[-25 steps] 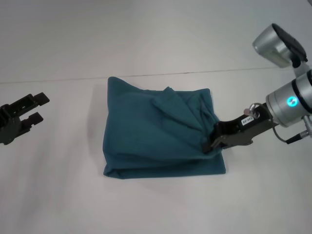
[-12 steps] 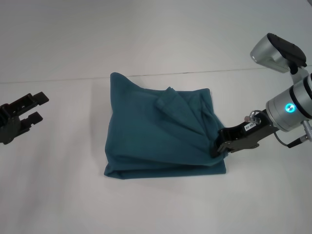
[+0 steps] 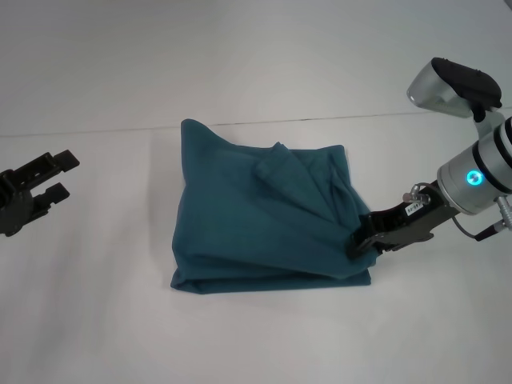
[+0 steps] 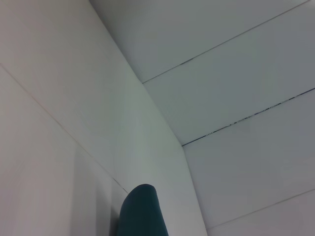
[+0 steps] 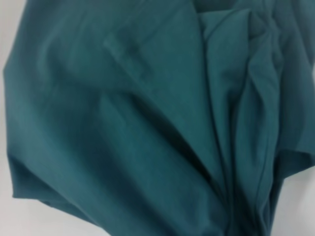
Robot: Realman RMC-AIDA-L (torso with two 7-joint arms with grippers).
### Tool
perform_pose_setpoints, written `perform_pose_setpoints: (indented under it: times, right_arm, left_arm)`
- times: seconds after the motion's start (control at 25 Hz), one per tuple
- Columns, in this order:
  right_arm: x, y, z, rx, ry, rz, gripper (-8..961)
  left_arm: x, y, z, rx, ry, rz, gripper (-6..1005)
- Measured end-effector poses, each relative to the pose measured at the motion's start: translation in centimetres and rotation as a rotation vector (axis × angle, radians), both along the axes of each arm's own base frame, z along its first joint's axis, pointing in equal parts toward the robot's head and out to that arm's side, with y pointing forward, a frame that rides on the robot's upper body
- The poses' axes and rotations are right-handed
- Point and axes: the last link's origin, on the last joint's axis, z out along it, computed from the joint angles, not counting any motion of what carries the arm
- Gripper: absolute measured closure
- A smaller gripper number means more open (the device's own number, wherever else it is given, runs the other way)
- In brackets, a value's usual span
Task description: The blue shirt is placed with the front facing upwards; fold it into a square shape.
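Lying folded in a rough rectangle at the middle of the white table [image 3: 96, 304], the blue shirt [image 3: 256, 216] shows plain teal cloth on top, with no lettering or collar in sight. Its near edge sits flat, while the left side stands up toward the far corner; a loose flap rides across the upper layer, and creases fan toward the near right corner of the bundle.

Right gripper [image 3: 358, 244]: low at that near right corner, fingers opening on the gathered cloth, which is drawn up into a taut ridge toward it. In the right wrist view the shirt fills almost everything, pleats converging on one point.

Left gripper [image 3: 50, 176]: parked near the table's left edge, well apart from the shirt, fingers spread and holding nothing.
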Motion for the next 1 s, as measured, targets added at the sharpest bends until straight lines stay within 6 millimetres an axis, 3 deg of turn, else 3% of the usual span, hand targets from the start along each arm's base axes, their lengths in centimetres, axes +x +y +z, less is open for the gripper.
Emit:
perform_pose_setpoints:
  times: [0.08, 0.52, 0.84, 1.0]
  right_arm:
    - [0.0, 0.1, 0.0, 0.006, -0.004, -0.001, 611]
    - [0.0, 0.7, 1.6, 0.046, -0.06, 0.023, 501]
    - [-3.0, 2.0, 3.6, 0.126, 0.044, 0.143, 507]
    - [-4.8, 3.3, 3.2, 0.177, 0.053, 0.256, 509]
  left_arm:
    - [0.0, 0.0, 0.0, 0.0, 0.0, 0.0, 200]
    - [-0.1, -0.1, 0.2, 0.01, -0.006, 0.007, 201]
    - [-0.5, -0.4, 0.4, 0.018, -0.014, 0.017, 201]
    - [-1.0, -0.7, 1.0, 0.04, -0.025, 0.029, 201]
